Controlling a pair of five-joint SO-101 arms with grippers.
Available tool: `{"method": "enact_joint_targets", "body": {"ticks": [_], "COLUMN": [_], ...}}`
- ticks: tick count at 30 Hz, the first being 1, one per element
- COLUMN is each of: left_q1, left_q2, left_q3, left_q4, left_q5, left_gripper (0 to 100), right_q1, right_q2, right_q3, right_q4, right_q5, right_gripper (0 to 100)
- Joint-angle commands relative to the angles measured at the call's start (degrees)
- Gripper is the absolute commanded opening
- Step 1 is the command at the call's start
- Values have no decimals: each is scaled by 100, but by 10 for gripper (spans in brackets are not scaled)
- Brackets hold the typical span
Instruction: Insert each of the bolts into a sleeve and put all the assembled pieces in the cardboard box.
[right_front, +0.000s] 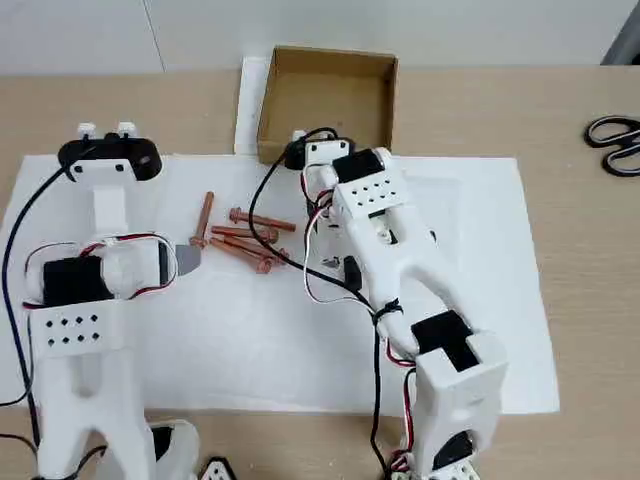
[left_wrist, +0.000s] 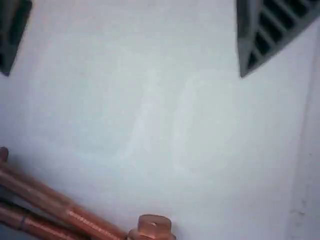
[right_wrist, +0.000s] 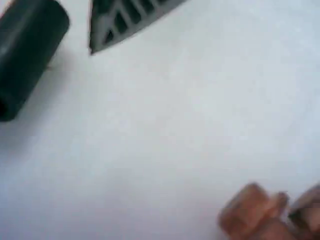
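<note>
Several copper bolts (right_front: 248, 238) lie in a loose bunch on the white sheet, one of them (right_front: 206, 218) standing a little apart. My left gripper (right_front: 187, 258) is just left of the bunch, low over the sheet. In the left wrist view it (left_wrist: 124, 75) is open with bare paper between its fingers, and the bolt shafts (left_wrist: 45, 207) and a bolt head (left_wrist: 150, 228) lie close by. A dark sleeve (right_wrist: 27, 55) lies on the paper near a bolt head (right_wrist: 252, 210). My right arm (right_front: 370, 205) stretches over the sheet right of the bolts and hides its gripper. The cardboard box (right_front: 275, 100) stands behind.
A white paper sheet (right_front: 250, 340) covers the middle of the wooden table. Scissors (right_front: 615, 145) lie at the far right edge. Loose cables (right_front: 300, 250) from the right arm hang close to the bolts.
</note>
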Motion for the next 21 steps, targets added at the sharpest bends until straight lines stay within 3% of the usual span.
{"method": "enact_joint_targets", "body": {"ticks": [1, 21], "left_q1": [0, 9], "left_q2": [-9, -9], "left_q3": [-40, -40], "left_q4": [-53, -97], "left_q5": [-26, -35], "left_gripper": [273, 273], "right_q1": [-189, 57], "right_q2": [-75, 1165], "right_q3": [-281, -220], "right_q4": [75, -92], "right_q5": [-62, -325], "right_gripper": [208, 174]}}
